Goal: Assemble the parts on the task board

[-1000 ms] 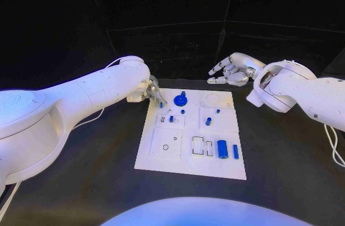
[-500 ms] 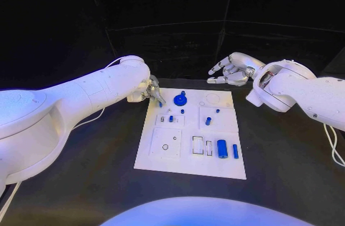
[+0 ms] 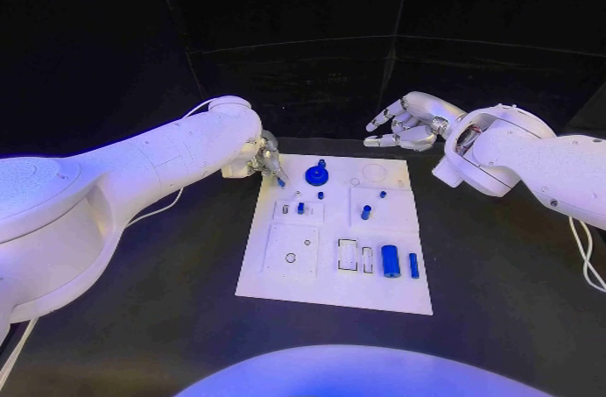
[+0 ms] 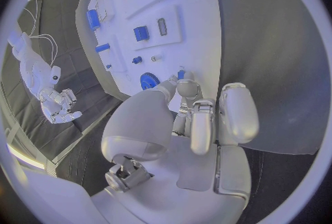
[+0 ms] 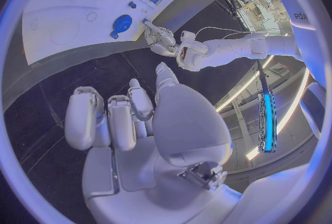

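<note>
While my left hand [image 3: 266,162] worked at the far left corner of the task board [image 3: 293,283], I could see its fingers [image 4: 196,124] curled in together, their tips against the plate beside the blue gear [image 3: 317,175]; whether they pinched a small blue piece [image 4: 180,74] there I could not tell. I judged that corner to be the step in hand, since loose parts lay elsewhere: a blue cylinder [image 3: 391,261] and a thin blue bar [image 3: 413,265] near the right edge, unseated. My right hand [image 3: 405,123] hovered off the board beyond its far right corner, fingers loosely spread and holding nothing, presumably parked clear so it would not crowd the left.
</note>
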`<state>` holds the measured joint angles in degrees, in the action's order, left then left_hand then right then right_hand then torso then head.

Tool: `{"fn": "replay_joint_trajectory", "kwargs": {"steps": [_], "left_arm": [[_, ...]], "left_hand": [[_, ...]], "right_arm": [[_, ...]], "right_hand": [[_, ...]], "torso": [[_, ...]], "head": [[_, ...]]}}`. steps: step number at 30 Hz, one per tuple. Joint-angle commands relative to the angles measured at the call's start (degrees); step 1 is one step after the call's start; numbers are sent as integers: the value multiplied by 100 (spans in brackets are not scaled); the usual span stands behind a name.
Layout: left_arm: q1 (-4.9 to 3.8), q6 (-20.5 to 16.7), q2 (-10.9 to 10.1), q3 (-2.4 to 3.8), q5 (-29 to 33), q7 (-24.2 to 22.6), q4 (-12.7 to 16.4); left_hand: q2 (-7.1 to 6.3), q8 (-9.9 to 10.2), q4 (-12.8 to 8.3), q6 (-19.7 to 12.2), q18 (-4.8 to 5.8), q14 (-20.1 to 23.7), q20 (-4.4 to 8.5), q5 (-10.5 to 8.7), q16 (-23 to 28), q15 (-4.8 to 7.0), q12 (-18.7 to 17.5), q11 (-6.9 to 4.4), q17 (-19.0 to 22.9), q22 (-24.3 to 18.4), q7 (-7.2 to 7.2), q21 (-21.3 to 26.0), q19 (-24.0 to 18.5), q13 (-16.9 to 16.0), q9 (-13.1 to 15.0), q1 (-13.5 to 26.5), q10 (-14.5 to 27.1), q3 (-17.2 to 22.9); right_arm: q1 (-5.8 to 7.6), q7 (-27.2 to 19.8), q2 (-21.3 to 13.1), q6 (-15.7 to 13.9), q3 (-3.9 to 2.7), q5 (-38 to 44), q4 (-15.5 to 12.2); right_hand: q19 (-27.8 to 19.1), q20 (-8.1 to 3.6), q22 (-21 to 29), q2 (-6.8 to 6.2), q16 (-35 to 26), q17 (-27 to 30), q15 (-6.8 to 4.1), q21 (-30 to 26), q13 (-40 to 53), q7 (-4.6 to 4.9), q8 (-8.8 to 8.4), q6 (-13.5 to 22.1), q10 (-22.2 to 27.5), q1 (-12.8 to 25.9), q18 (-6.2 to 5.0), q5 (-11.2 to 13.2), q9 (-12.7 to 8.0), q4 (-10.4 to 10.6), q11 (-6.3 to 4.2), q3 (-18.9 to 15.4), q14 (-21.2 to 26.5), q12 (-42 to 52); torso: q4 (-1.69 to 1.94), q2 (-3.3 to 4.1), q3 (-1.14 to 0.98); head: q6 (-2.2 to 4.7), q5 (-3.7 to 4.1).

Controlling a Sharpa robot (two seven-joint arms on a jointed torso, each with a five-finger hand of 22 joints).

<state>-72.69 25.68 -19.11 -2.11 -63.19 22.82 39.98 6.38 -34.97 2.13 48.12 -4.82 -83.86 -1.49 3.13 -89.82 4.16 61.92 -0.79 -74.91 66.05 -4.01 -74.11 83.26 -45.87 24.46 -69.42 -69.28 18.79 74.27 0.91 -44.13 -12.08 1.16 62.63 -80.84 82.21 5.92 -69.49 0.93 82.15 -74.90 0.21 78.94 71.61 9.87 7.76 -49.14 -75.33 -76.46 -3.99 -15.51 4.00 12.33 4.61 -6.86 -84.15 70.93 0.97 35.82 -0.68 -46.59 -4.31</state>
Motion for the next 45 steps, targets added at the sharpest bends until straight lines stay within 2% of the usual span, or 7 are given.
{"fn": "replay_joint_trajectory", "kwargs": {"steps": [1,5,12,27,32,38,45], "left_arm": [[-2,33,-13,-1,73,-153,-19],[-2,-76,-56,-1,262,-224,-5],[-8,-226,-221,-1,611,-267,188],[-32,-856,-1004,-23,909,-253,1464],[-31,-1019,-1206,-148,879,-214,1831],[-29,-1200,-1389,-341,663,-182,2192],[-14,-1423,-1531,-446,496,-141,2513]], "left_hand": [[-98,-99,-732,17,-1,-614,-41,49,-18,-20,4,35,-1509,11,-35,41,2,-4,19,253,-28,1089],[-281,-239,-816,32,-4,-614,-36,285,-18,3,57,36,-1509,-4,-17,61,-1,-32,68,634,-74,1678],[-430,-384,-916,95,-5,-614,-17,685,-18,27,116,9,-1509,-3,21,71,4,-68,115,980,-144,2158],[-634,-495,-1040,258,4,-614,28,1319,-18,74,227,-54,-1509,56,90,45,30,-193,123,1283,-303,2483],[-673,-502,-1068,287,8,-614,35,1407,-18,81,216,-66,-1509,73,101,35,36,-172,119,1299,-315,2514],[-791,-519,-1102,376,17,-614,51,1836,-18,98,211,-91,-1509,123,128,5,53,-154,106,1321,-392,2503],[-829,-520,-1110,412,20,-614,58,1978,-18,107,208,-101,-1509,145,140,-8,61,-151,97,1309,-431,2492]], "right_arm": [[12,-21,-2,53,-3,10,-5],[12,-17,-10,60,-3,10,-7],[12,-7,-31,75,-3,10,-8],[12,19,-79,107,-3,10,-4],[13,26,-90,115,-2,10,-5],[13,30,-93,127,-2,10,0],[13,27,-84,135,-2,10,14]], "right_hand": [[-32,-13,9,21,-20,-329,-28,-19,7,-6,19,41,22,-43,-11,-39,-5,5,8,-45,-321,13],[-32,-13,9,21,-20,-329,-28,-19,7,-6,19,41,22,-43,-11,-39,-5,5,8,-45,-321,13],[-32,-13,9,21,-20,-329,-28,-19,7,-6,19,41,22,-43,-11,-39,-5,5,8,-45,-321,13],[-31,-13,7,25,-26,-320,-28,-18,6,-7,22,39,22,-45,-11,-44,-5,9,7,-51,-319,12],[-31,-13,8,30,-27,-320,-28,-19,8,-8,25,35,20,-51,-11,-56,-4,11,6,-57,-319,15],[-30,-14,7,40,-27,-322,-30,-19,5,-9,31,32,22,-62,-11,-89,-3,16,5,-70,-320,13],[-30,-15,8,46,-27,-323,-30,-20,8,-10,34,31,19,-70,-11,-116,-3,20,4,-80,-320,17]], "torso": [[-3,-2,-1],[-1,-6,1],[22,-9,-7],[62,-23,-15],[64,-26,-16],[58,-25,-14],[53,-20,-17]], "head": [[8,-6],[11,2],[6,14],[-22,0],[-31,-24],[-38,-45],[-59,-49]]}}
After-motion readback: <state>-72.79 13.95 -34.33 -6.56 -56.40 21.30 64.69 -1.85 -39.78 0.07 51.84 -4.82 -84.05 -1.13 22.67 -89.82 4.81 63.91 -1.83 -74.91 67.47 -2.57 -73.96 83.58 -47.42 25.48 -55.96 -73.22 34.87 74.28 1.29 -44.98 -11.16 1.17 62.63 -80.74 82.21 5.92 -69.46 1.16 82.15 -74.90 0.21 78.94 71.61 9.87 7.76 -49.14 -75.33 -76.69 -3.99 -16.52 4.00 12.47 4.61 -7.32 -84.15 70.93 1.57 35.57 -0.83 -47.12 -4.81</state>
